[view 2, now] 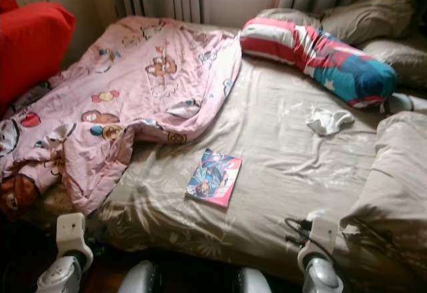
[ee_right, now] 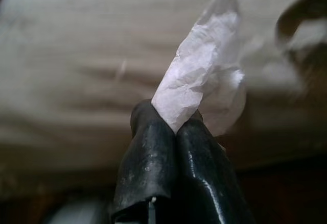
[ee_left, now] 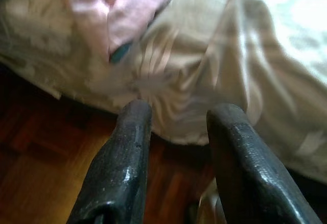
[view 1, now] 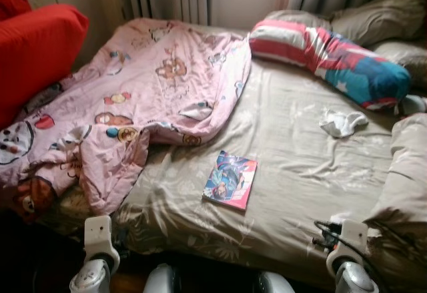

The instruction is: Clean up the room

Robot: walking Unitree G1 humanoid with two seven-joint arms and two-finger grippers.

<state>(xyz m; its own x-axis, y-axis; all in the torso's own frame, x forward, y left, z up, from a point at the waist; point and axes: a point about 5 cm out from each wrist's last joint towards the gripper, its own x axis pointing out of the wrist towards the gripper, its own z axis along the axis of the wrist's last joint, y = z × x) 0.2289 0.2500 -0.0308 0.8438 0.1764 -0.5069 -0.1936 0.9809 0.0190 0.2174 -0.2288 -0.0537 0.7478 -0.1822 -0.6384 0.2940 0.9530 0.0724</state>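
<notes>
The crumpled white tissue [ee_right: 196, 89] is sitting pinched right between the right gripper's [ee_right: 176, 124] two black fingers [ee_right: 148, 157], which are pressing together on its lower end while the rest of the paper is sticking out past the tips, over the beige bed sheet [ee_right: 76, 55]. From the head camera, that right arm is hanging low at the near edge of the bed [view 1: 300, 173], its wrist housing [view 1: 350, 236] poking up beside the bunched beige duvet [view 1: 407, 179]. Over on the other side, the left gripper [ee_left: 176, 114] is holding its fingers [ee_left: 127, 147] apart with nothing between them, pointing at the sheet's draped edge, with the dark wooden floor [ee_left: 46, 152] showing underneath. Beyond the fingers, out on the mattress, a colourful book [view 1: 230, 180] is lying flat, and further off a small white sock-like cloth [view 1: 341, 122] is resting near the striped red, white and blue pillow [view 1: 333, 56]. A pink cartoon-print blanket [view 1: 133, 99] is sprawling over the bed's left half, with a red cushion [view 1: 37, 46] sitting beyond it.
</notes>
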